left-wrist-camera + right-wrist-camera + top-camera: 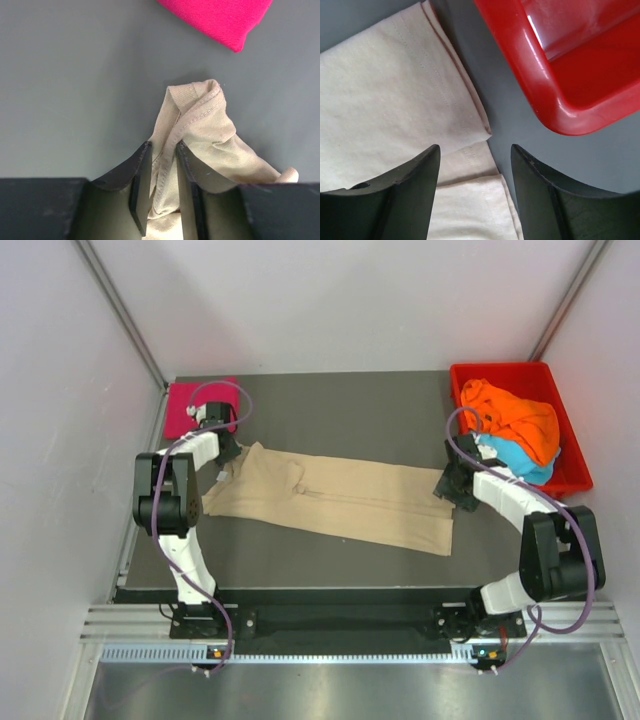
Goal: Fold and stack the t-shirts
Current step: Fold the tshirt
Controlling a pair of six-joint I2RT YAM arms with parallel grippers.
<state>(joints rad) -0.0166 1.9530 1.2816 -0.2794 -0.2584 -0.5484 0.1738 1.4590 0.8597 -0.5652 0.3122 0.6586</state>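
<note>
A beige t-shirt [340, 502], folded into a long strip, lies across the middle of the table. My left gripper [232, 453] is at its left end; in the left wrist view the gripper [163, 146] is shut on a bunched fold of the beige cloth [210, 120], hem seam between the pads. My right gripper [445, 488] is at the strip's right end. In the right wrist view it [475, 147] stands open over the layered hem edge of the beige t-shirt [385, 90]. A folded magenta t-shirt [190, 408] [220, 17] lies at the back left.
A red tray [500, 367] [545, 85] stands at the back right, close to my right gripper. It holds a crumpled orange t-shirt [520, 420] on top of a light blue one [515, 458]. White walls enclose the dark table on three sides.
</note>
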